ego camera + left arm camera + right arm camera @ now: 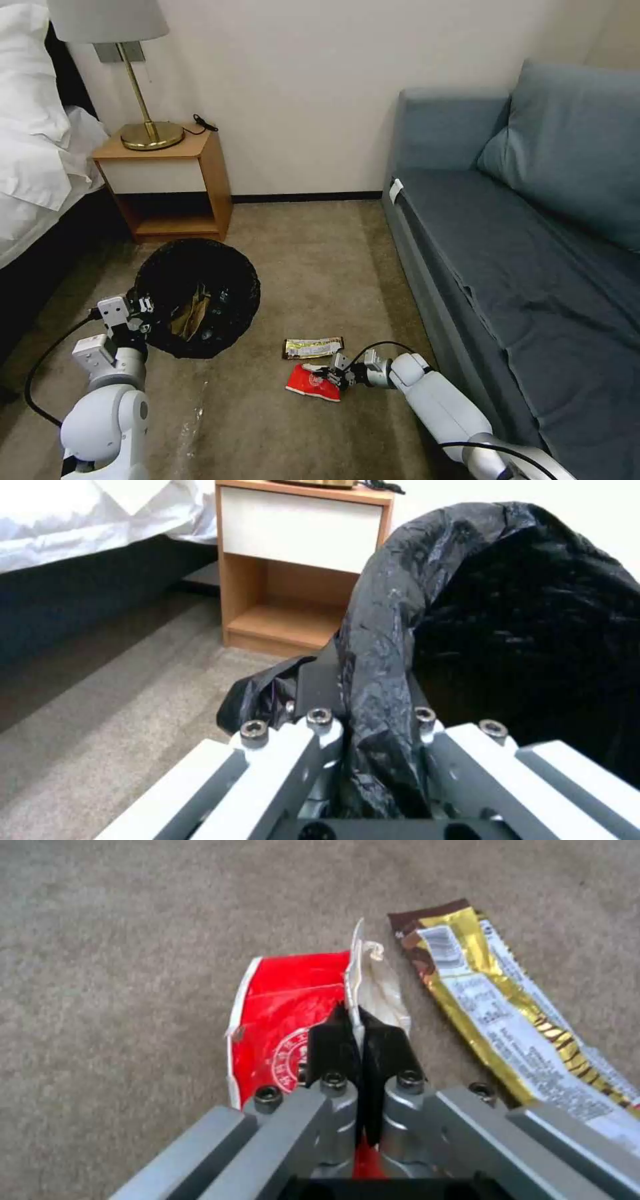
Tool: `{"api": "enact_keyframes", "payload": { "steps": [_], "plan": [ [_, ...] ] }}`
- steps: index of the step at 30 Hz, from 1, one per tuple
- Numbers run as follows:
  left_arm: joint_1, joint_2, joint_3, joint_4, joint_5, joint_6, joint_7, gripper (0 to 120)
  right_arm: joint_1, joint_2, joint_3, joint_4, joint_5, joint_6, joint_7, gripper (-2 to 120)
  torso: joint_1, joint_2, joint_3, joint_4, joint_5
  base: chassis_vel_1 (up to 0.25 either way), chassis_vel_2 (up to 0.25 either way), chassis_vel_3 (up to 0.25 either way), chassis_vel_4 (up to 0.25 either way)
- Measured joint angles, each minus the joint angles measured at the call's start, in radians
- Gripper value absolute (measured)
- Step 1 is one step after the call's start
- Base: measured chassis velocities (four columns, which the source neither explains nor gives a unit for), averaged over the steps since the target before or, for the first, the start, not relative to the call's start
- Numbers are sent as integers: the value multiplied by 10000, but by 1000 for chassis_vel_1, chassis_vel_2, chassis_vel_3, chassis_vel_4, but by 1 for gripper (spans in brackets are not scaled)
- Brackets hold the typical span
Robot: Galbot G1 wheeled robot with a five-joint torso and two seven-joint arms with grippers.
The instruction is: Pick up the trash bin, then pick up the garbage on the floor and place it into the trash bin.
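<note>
The trash bin [200, 293], lined with a crinkly black bag, hangs tilted at the left with its mouth facing me. My left gripper [137, 313] is shut on its bagged rim [380, 690]. A crumpled brown paper bag [190, 313] lies inside it. On the carpet lies a red snack packet [310, 381], and my right gripper [331, 378] is shut on its edge [363, 990]. Just beyond it lies a long yellow-black wrapper [313, 347], seen close beside the packet in the right wrist view [507, 1010].
A wooden nightstand [173, 180] with a brass lamp [150, 130] stands behind the bin, next to a bed [33, 167] at the far left. A blue sofa [520, 253] runs along the right. Open carpet [313, 267] lies between.
</note>
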Motion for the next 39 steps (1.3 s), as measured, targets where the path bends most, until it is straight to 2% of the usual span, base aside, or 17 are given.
{"api": "enact_keyframes", "payload": {
  "steps": [8,10,15,17,19,22,25,29,34,35,37,39],
  "plan": [
    [-22,27,-11,106,9,0,-2,4,-123,-276,120,926,735,-38,10,0,0,0,0,0,0,0,0,0,0],
    [-57,46,-24,196,3,-4,-5,4,-311,-532,250,1993,1333,-159,118,0,0,0,0,0,0,0,0,0,0],
    [-128,46,-12,276,-29,-16,-6,4,-465,-688,631,2813,1691,-193,341,0,0,0,0,0,0,0,0,0,0],
    [-184,45,1,342,-41,-25,-5,4,-497,-701,892,3057,1865,-142,656,0,0,0,0,-1,0,0,0,0,0],
    [-269,61,38,421,-47,-26,-4,4,-430,-654,1260,3290,2264,-21,1379,0,0,0,1,-1,0,0,0,0,0],
    [-299,69,50,424,-48,-26,-4,4,-339,-628,1316,3366,2456,53,1702,0,0,0,0,-1,0,0,0,0,0],
    [-361,91,75,424,-71,-18,-2,4,10,-586,1308,3770,3092,71,2755,0,0,0,0,-1,0,0,0,0,0],
    [-393,102,88,442,-77,-18,-2,4,228,-581,1140,4178,3369,8,3281,0,0,0,0,-1,0,0,0,0,0],
    [-434,80,186,445,-61,-12,-2,4,498,-636,398,5796,4190,-309,4385,0,0,0,0,0,-1,0,0,0,0],
    [-434,80,186,445,-61,-12,-2,4,498,-636,398,5796,4190,-309,4385,0,0,0,0,0,-1,0,0,0,0],
    [-455,79,231,444,-36,6,-4,4,679,-667,-121,6802,4565,-603,4784,0,0,0,0,0,0,0,0,0,0],
    [-457,79,246,440,-17,16,-4,4,787,-678,-426,7228,4696,-730,4926,0,0,0,0,0,-2,0,0,0,0]
  ]
}}
